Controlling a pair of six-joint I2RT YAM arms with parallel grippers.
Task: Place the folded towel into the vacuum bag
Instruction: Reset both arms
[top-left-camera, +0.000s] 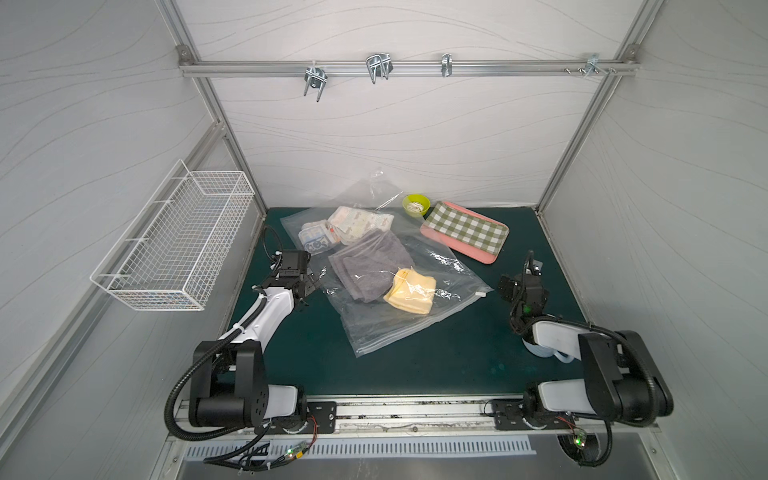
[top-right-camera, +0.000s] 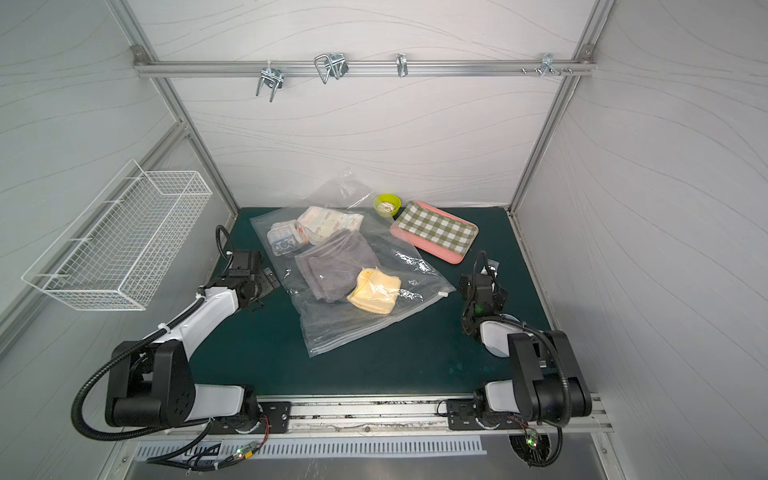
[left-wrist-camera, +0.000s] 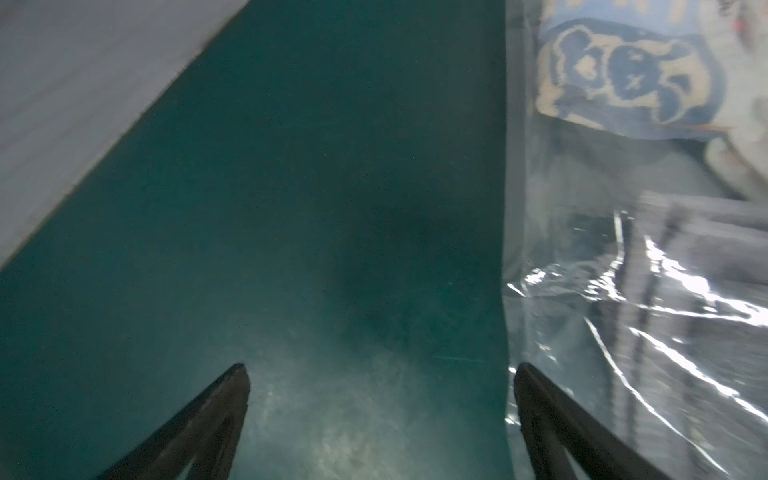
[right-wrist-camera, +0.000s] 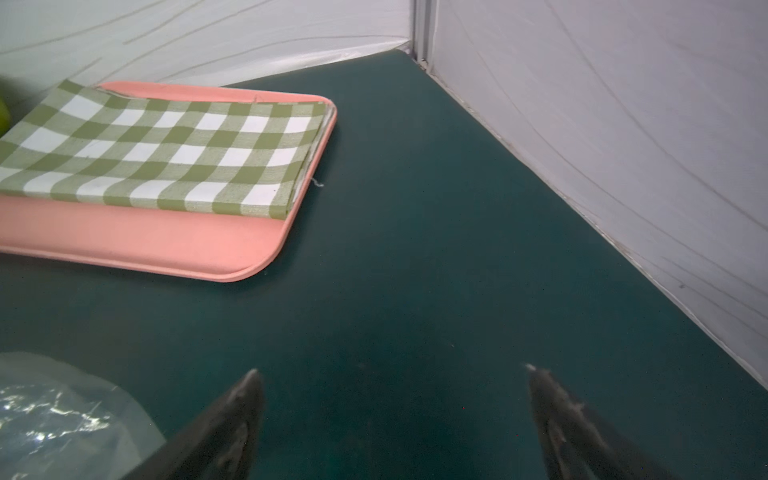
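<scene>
The clear vacuum bag (top-left-camera: 436, 266) (top-right-camera: 332, 332) lies flat and crinkled across the middle of the green mat, its white slider clip (top-left-camera: 481, 294) at the right corner. A folded grey towel (top-left-camera: 365, 266) (top-right-camera: 332, 262) lies inside it. A folded yellow cloth (top-left-camera: 409, 291) sits near the zip edge with film over it. My left gripper (top-left-camera: 305, 279) (left-wrist-camera: 380, 368) is open and empty at the bag's (left-wrist-camera: 623, 332) left edge. By the clip corner my right gripper (top-left-camera: 519, 279) (right-wrist-camera: 392, 370) is also open and empty over bare mat, the bag (right-wrist-camera: 62, 407) beside one finger.
Patterned cloth bundles (top-left-camera: 357, 222) fill the bag's far end. A pink tray (top-left-camera: 486, 255) (right-wrist-camera: 145, 241) holding a green checked cloth (top-left-camera: 461, 226) sits at the back right, with a small green bowl (top-left-camera: 415, 204) at its left end. A white wire basket (top-left-camera: 174, 245) hangs on the left wall.
</scene>
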